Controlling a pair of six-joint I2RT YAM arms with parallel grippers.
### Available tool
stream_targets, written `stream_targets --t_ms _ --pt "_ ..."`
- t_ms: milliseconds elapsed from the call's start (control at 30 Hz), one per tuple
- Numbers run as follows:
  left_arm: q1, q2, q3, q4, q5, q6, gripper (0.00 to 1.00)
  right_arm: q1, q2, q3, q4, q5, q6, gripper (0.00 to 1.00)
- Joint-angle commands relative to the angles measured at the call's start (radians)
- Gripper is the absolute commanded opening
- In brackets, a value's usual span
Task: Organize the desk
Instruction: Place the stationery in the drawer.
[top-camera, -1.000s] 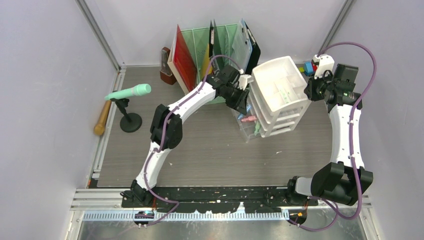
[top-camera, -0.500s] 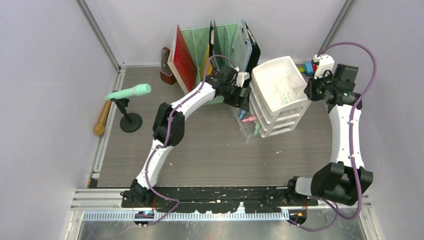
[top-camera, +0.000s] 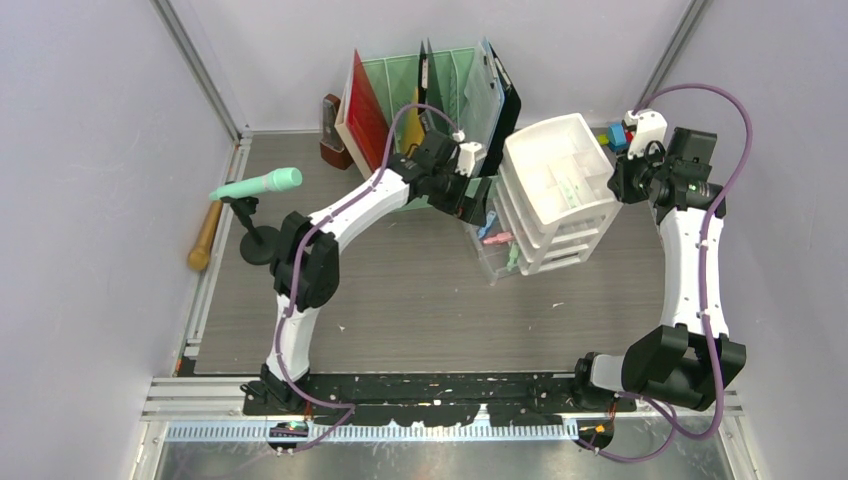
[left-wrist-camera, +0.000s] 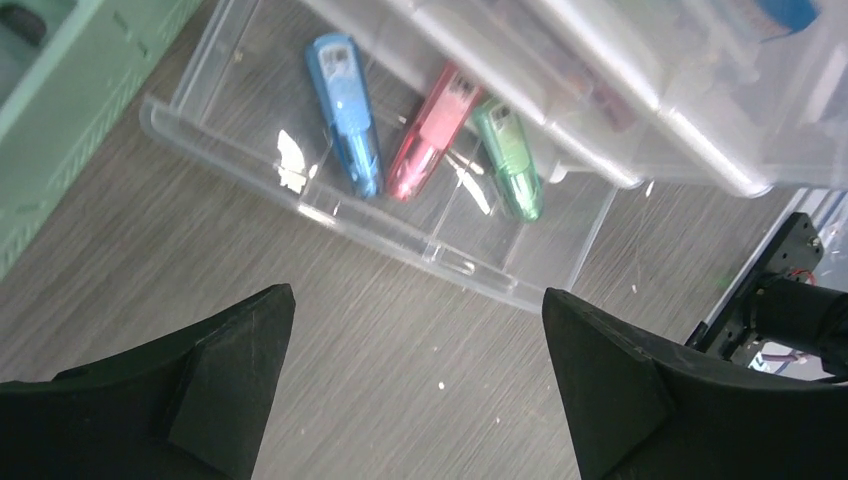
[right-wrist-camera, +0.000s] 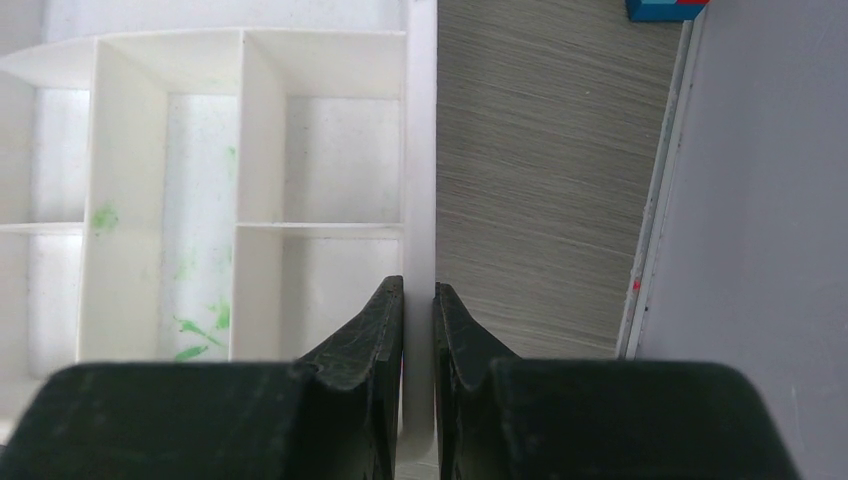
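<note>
Across the middle of the enclosure lies the bench (top-camera: 420, 300), a grey-brown wood-grain top between pale walls, with both arms bolted at its near edge. Toward its far right stands a white drawer unit (top-camera: 560, 225). The tray (top-camera: 555, 165) on top of it is split into compartments, some smeared green. At the foot of the unit a clear drawer (left-wrist-camera: 380, 225) stands out over the bench. It holds three things side by side that seem to be capped pens: a blue pen (left-wrist-camera: 345, 110), a pink pen (left-wrist-camera: 430, 135) and a green pen (left-wrist-camera: 510, 160).

The left tool (left-wrist-camera: 420, 400) hangs above the bench just in front of that drawer, its jaws spread wide and holding nothing. The right tool (right-wrist-camera: 420, 290) is at the unit's right side, its jaws pinched on the tray's right wall, one finger inside the wall and one outside.

At the far edge, left of the unit, stands a mint-green file rack (top-camera: 440, 70) with folders upright in its slots. A blue block (top-camera: 617, 138) lies behind the unit, near the right wall. On the left a green microphone (top-camera: 258, 185) sits on a black stand, and a wooden handle (top-camera: 205, 235) lies along the rail beside it.
</note>
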Motion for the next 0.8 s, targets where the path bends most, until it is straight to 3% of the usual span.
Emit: stream_targets --t_ms 0,500,767 --pt "-0.004 -0.102 -0.122 0.104 -0.083 -0.047 1.0 0.016 0.005 -0.007 -0.264 -0.036 -0.052 0.01" --pt "-0.002 -0.133 -0.338 0.279 -0.139 -0.377 1.0 0.014 -0.027 0.086 -0.522 -0.096 -0.106 0.01" --pt "0.002 -0.135 -0.424 0.366 -0.108 -0.506 1.0 0.012 -0.089 0.048 -0.525 -0.086 -0.081 0.01"
